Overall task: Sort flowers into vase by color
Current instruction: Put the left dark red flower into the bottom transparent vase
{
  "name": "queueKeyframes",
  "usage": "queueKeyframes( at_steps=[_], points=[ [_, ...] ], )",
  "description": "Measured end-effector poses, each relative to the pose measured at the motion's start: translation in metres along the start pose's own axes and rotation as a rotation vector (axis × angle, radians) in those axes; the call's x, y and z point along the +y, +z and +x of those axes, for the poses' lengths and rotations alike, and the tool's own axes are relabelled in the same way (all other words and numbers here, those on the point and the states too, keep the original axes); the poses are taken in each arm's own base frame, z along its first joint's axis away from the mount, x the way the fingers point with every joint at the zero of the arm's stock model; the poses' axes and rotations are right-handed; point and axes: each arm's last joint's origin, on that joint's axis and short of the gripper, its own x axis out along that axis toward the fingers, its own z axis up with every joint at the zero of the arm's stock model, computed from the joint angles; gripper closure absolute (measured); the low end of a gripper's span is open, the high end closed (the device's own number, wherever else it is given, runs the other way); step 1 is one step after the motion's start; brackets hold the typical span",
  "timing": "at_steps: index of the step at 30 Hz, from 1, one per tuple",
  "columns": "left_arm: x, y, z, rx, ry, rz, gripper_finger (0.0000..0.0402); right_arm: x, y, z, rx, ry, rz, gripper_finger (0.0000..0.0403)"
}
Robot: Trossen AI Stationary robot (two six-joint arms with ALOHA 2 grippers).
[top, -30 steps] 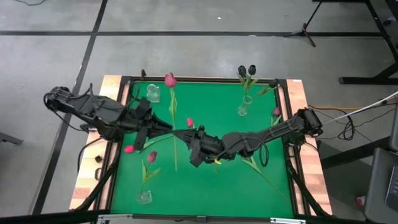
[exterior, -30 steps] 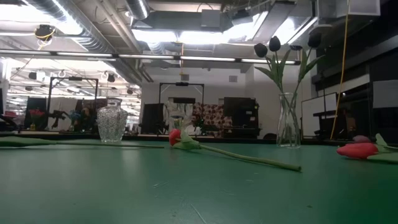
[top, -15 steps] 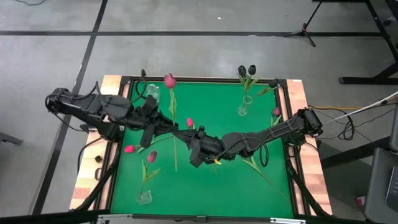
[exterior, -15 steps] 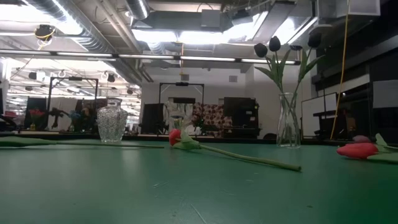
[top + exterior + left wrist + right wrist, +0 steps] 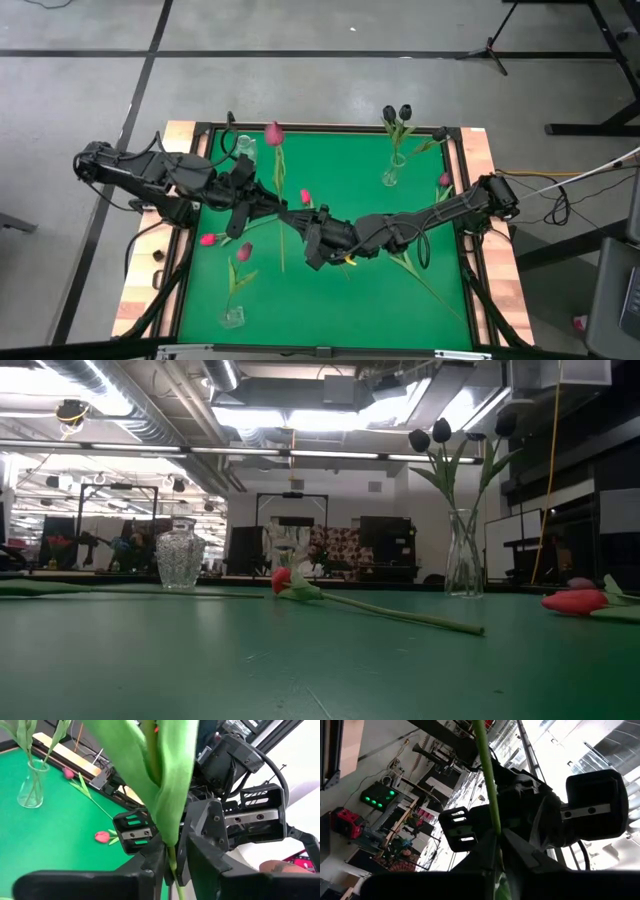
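Both grippers meet above the middle of the green table (image 5: 340, 300) at one flower, a pink-red tulip (image 5: 305, 197) that stands roughly upright. My left gripper (image 5: 283, 211) comes from the table's left and is closing on the stem. My right gripper (image 5: 300, 217) comes from the right and is shut on the same stem. In the left wrist view the flower's green leaves (image 5: 165, 780) rise in front of the right gripper. Other flowers lie on the table: a long-stemmed pink one (image 5: 273, 130) and a pink-red one (image 5: 208, 239). My left gripper (image 5: 172, 865) has the flower's thin stem (image 5: 172, 856) just below the leaves between its two fingers, roughly level and across the stem. The flower is lifted clear of the table. My right gripper (image 5: 496, 855) has the same stem (image 5: 491, 815) between its two fingers, level from the opposite side and across it. The stem runs on past the fingers.
A tall glass vase (image 5: 393, 171) with near-black tulips stands at the far right. A small cut-glass vase (image 5: 245, 150) stands at the far left. A glass (image 5: 232, 317) with a maroon-pink flower stands near left. More flowers lie by the right edge (image 5: 443, 181).
My left arm has swung a little toward the table's far edge, while its gripper has stayed at the flower beside my right gripper. The flower has stayed where it was.
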Motion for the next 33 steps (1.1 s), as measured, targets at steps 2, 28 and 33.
queueKeyframes(
  at_steps=[2,28,33],
  points=[
    [0.0000,0.0000,0.0000,-0.001,0.002,0.013,0.0348,0.0000,0.0000,-0.0001,0.004,0.003,0.001,0.0374],
    [0.0010,0.0016,-0.0006,-0.040,0.041,0.051,0.0391,0.0018,-0.0013,-0.0023,0.136,0.098,0.133,0.0314],
    [0.0005,0.0020,-0.0013,-0.043,0.036,0.050,0.0391,0.0022,-0.0022,-0.0022,0.170,0.110,0.182,0.0229]
  ],
)
